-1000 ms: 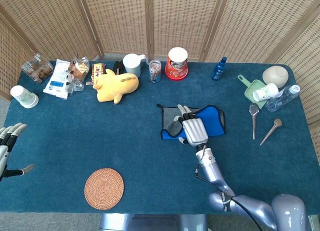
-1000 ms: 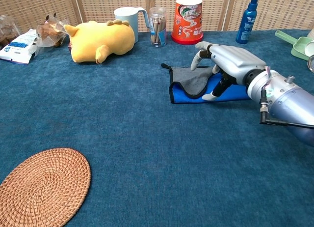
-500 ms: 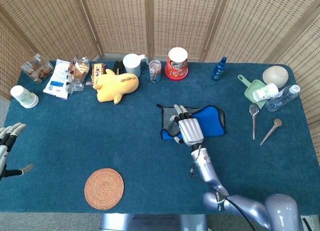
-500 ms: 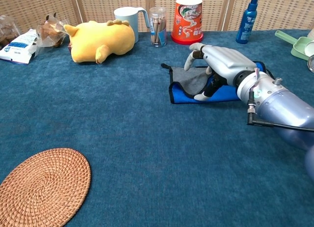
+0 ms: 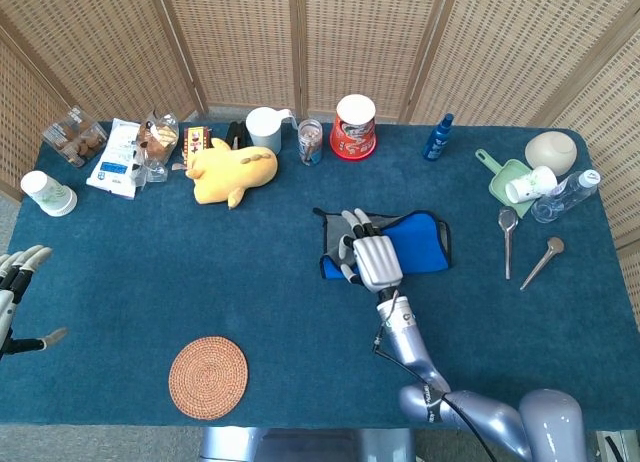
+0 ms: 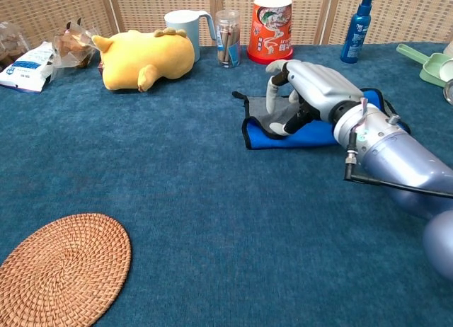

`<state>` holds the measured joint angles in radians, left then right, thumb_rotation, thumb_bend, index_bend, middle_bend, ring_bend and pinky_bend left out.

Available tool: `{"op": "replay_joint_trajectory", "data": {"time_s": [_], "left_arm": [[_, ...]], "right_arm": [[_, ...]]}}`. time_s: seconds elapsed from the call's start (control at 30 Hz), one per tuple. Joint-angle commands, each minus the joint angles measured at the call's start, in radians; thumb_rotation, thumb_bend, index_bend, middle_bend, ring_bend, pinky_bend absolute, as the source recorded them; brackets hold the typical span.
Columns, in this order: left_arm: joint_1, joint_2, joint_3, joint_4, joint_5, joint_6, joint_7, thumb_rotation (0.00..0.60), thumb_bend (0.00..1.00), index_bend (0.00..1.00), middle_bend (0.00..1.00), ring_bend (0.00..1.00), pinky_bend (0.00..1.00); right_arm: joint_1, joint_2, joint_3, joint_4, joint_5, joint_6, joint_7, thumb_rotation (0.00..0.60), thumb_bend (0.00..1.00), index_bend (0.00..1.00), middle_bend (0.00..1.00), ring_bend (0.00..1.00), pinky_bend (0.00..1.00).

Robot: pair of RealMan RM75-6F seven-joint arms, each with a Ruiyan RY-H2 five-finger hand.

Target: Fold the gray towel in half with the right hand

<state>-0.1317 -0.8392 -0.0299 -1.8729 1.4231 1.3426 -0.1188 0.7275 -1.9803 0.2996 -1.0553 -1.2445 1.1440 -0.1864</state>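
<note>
The towel (image 5: 422, 240) lies flat right of the table's middle, gray on one face and blue on the other. Its blue part (image 6: 320, 134) faces up on the right, and a gray patch (image 6: 257, 109) shows at the left end. My right hand (image 5: 371, 255) hovers low over that left end, palm down. In the chest view the right hand (image 6: 309, 85) has its fingers bent down onto the gray patch and its thumb by the blue front edge. Whether cloth is pinched between them is hidden. My left hand (image 5: 12, 284) stays at the far left table edge, fingers spread, holding nothing.
A yellow plush toy (image 5: 232, 170) lies back left, with a mug (image 5: 265, 128), a clear jar (image 5: 311, 141) and a red cup (image 5: 354, 127) along the back. A woven coaster (image 5: 208, 377) sits front left. Two spoons (image 5: 507, 237), a green scoop (image 5: 506, 180) and a blue bottle (image 5: 437, 137) stand to the right.
My right hand has shifted slightly left over the towel's left part, and its fingers have curled down onto the gray patch. The left hand has not moved.
</note>
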Motion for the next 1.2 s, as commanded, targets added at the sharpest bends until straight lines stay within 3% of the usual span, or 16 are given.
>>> {"op": "replay_joint_trajectory", "data": {"time_s": [0.03,0.2,0.3,0.4,0.63,0.97,1.2], "left_arm": [[0.001,0.001,0.0,0.0,0.0,0.0,-0.003,0.6,0.11,0.0,0.0,0.0,0.0],[0.002,0.004,0.0,0.002,0.002,0.001,-0.011,0.6,0.11,0.0,0.0,0.0,0.0],[0.001,0.005,-0.001,0.004,0.0,0.001,-0.015,0.6,0.11,0.0,0.0,0.0,0.0],[-0.002,0.005,0.001,0.003,0.003,-0.005,-0.013,0.6,0.11,0.0,0.0,0.0,0.0],[0.001,0.005,0.002,0.001,0.006,0.001,-0.013,0.6,0.11,0.0,0.0,0.0,0.0],[-0.002,0.007,0.001,0.005,0.004,-0.006,-0.02,0.6,0.11,0.0,0.0,0.0,0.0],[-0.004,0.007,-0.001,0.006,0.0,-0.009,-0.024,0.6,0.11,0.0,0.0,0.0,0.0]], "right_arm": [[0.001,-0.007,-0.001,0.006,-0.002,0.001,0.002,0.6,0.28,0.59,0.15,0.08,0.34],[-0.004,-0.012,-0.007,0.006,0.001,-0.006,0.004,0.6,0.3,0.56,0.15,0.08,0.34],[-0.014,0.004,-0.018,-0.028,0.002,-0.016,0.005,0.6,0.33,0.41,0.12,0.07,0.34],[-0.018,0.023,-0.027,-0.065,-0.011,-0.014,-0.008,0.6,0.28,0.28,0.1,0.06,0.34],[-0.013,0.029,-0.021,-0.094,-0.001,-0.024,-0.04,0.6,0.26,0.16,0.09,0.04,0.34],[-0.004,0.007,-0.002,-0.054,0.038,-0.047,-0.064,0.6,0.19,0.15,0.06,0.01,0.31],[0.009,-0.007,0.019,-0.037,0.049,-0.043,-0.071,0.6,0.21,0.25,0.07,0.01,0.31]]}}
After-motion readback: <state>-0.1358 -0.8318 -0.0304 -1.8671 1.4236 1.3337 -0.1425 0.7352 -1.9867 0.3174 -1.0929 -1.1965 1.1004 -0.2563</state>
